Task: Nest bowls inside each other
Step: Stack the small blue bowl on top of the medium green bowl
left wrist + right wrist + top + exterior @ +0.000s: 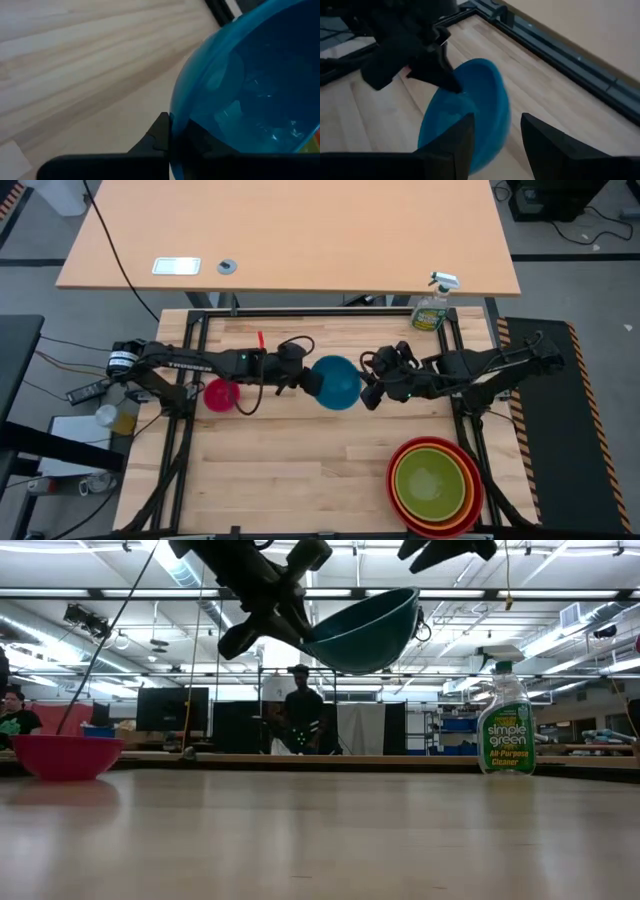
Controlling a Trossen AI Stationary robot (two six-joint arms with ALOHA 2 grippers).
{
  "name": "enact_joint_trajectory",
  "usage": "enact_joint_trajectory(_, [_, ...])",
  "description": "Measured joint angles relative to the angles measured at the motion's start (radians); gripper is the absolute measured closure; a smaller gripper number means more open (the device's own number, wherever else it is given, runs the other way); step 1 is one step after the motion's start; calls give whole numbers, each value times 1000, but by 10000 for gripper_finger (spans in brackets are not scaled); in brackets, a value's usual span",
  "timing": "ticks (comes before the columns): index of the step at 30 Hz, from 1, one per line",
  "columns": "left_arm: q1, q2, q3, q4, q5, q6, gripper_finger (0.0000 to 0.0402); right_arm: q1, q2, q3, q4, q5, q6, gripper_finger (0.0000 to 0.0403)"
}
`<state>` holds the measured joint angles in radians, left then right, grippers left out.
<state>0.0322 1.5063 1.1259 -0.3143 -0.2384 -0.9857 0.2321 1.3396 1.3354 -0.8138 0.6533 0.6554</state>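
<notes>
The blue bowl hangs high over the middle of the table, with my left gripper shut on its left side. In the low view the blue bowl is tilted and well clear of the tabletop. My right gripper stands open just right of it; in the right wrist view its fingers flank the blue bowl from a distance, touching nothing. The pink bowl rests on its base at the left. Red, orange and green bowls sit nested at the near right. My left gripper holds the blue bowl by its rim on the bowl's left side. One finger lies outside the wall and the other lies inside it. The fingers come from the table's left, slanting down. The bowl is lifted clear and tilted.
A green spray bottle stands upright at the table's far right edge. Bare wood lies open at the near left and centre. Black frame rails run along the table's sides. A person stands in the room behind.
</notes>
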Motion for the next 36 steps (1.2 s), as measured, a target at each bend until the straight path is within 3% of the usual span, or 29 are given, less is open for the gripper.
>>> enact_joint_trajectory(12, [-10, 0, 0, 83, -57, -57, 381, -36, 71, 0, 11, 14, -65, 234])
enact_joint_trajectory(21, [-10, 0, 0, 119, -68, -85, 381, -47, 84, 0, -10, 75, -27, 242])
enact_joint_trajectory(26, [-9, 1, 0, 151, -79, -70, 381, -66, 87, 1, -45, 86, 3, 277])
enact_joint_trajectory(32, [-10, 2, 0, 170, -73, -59, 378, -70, 88, 1, -59, 109, 36, 353])
enact_joint_trajectory(36, [-20, 2, 0, 179, -59, -62, 357, -70, 89, 0, -79, 110, 32, 381])
